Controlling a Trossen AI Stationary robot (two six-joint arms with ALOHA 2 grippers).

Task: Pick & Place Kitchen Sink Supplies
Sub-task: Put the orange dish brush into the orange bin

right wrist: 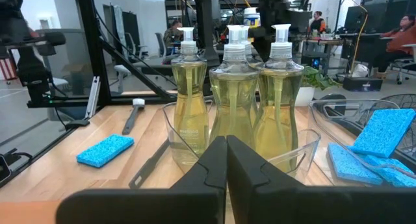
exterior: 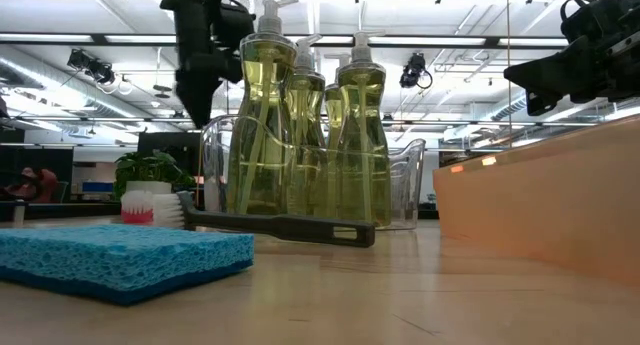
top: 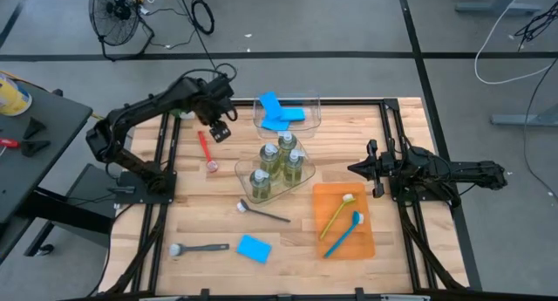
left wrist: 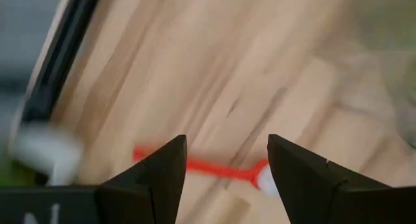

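Note:
My left gripper [top: 218, 129] hangs open above the red dish brush [top: 206, 151], which lies flat on the wood near the far left; in the left wrist view the brush [left wrist: 214, 169] shows between and beyond the two fingers, untouched. Several pump bottles [top: 279, 164] of yellow-green liquid stand upright in a clear bin [top: 247, 173]. Blue sponges [top: 280, 114] lie in the far clear bin; another sponge [top: 254, 248] lies near the front edge. Two dark grey brushes [top: 264, 213] [top: 199, 248] rest on the table. A yellow-green brush [top: 336, 213] and a blue brush [top: 343, 233] lie on the orange tray [top: 366, 240]. My right gripper [top: 354, 169] is shut, hovering right of the bottles.
A leafy plant [exterior: 150, 172] stands at the table's far left corner, and people at desks show in the room beyond the table. Black frame rails [top: 166, 153] run along both table sides. Bare wood lies between the red brush and the left rail, and along the near edge right of the front sponge.

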